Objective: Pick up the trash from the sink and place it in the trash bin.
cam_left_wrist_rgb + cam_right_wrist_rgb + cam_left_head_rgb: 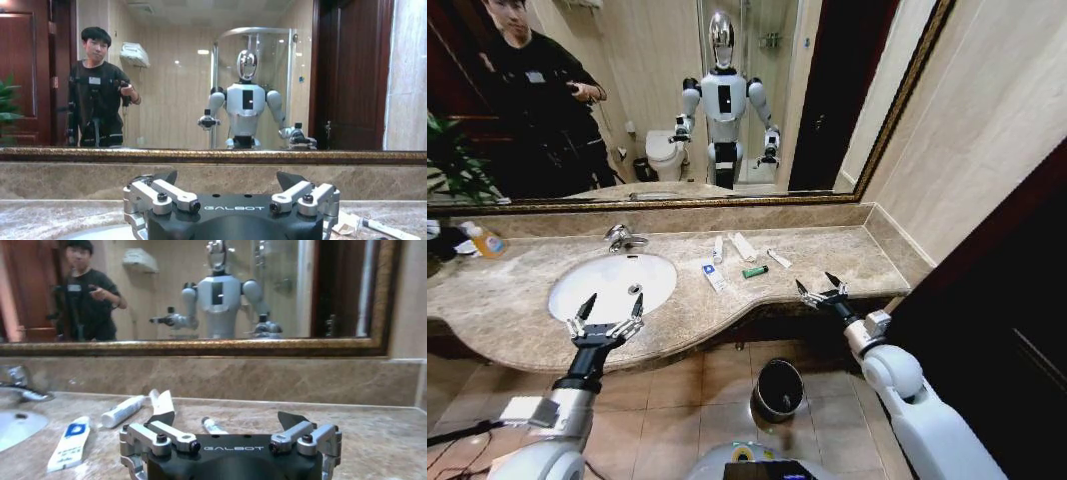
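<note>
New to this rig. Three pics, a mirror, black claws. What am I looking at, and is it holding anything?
A two-armed wheeled robot faces a bathroom counter; the mirror reflects it. The head view looks down from its head. The other two come from cameras on its wrists, so each shows that arm's own end effector up close.

The left end effector hangs open over the sink's front rim. The right end effector is open over the countertop's right part. Neither holds anything.

On the marble beside the basin lie the trash: white tubes, a blue-marked packet and a green cylinder. The trash bin stands on the floor below.
</note>
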